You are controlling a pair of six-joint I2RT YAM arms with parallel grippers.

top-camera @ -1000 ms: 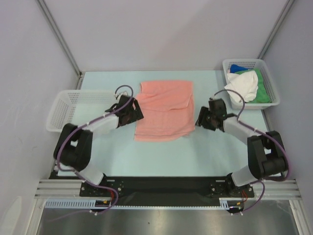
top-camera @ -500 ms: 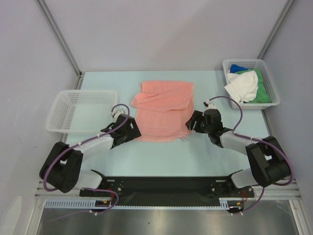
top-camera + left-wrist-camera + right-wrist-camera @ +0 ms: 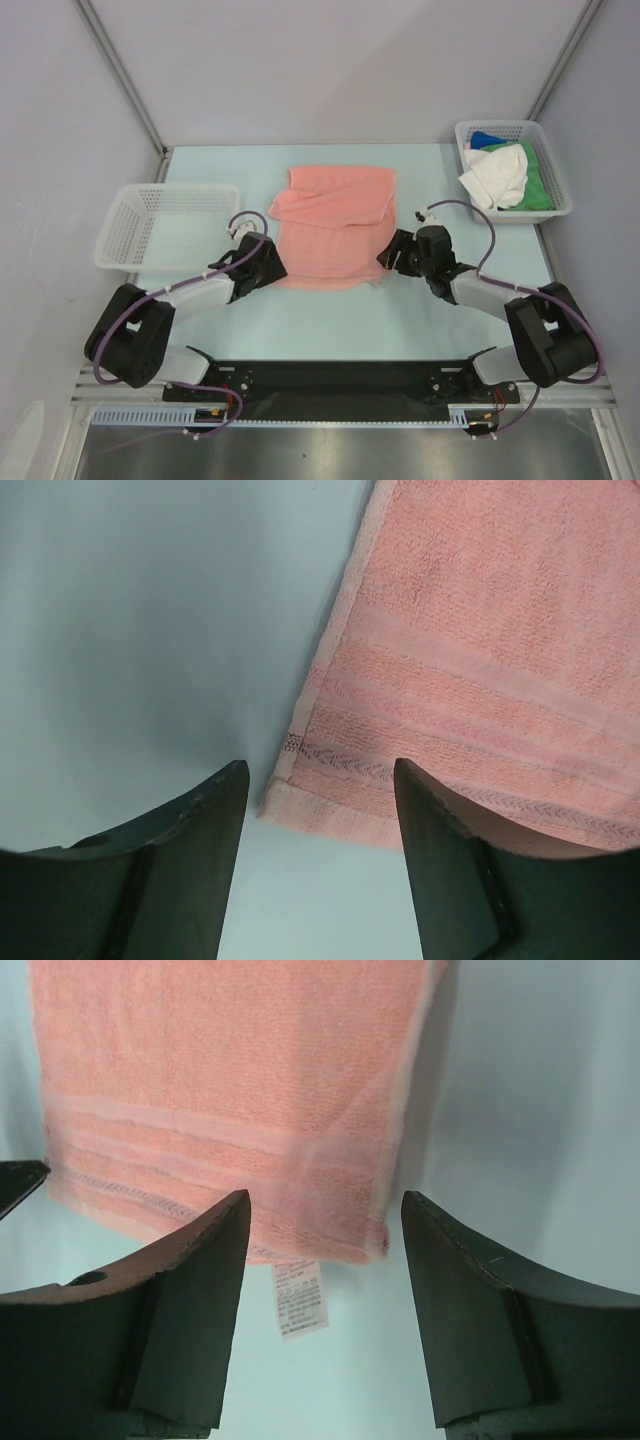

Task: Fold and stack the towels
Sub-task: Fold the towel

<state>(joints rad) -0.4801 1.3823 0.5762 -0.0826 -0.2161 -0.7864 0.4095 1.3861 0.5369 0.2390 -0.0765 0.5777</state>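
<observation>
A pink towel lies flat in the middle of the table, its far part folded over. My left gripper is open and empty at the towel's near left corner, low over the table. My right gripper is open and empty at the near right corner, where a white care label sticks out. Neither gripper touches the cloth. More towels, white, green and blue, lie heaped in the white basket at the far right.
An empty white basket stands at the left, just beyond my left arm. Grey walls close in the table at the back and sides. Bare light blue table shows in front of the towel.
My left gripper has come back toward the near edge, from the towel's left side to its near left corner, and my right gripper has moved a little inward. The far edge of the towel now lies folded over toward the middle.
</observation>
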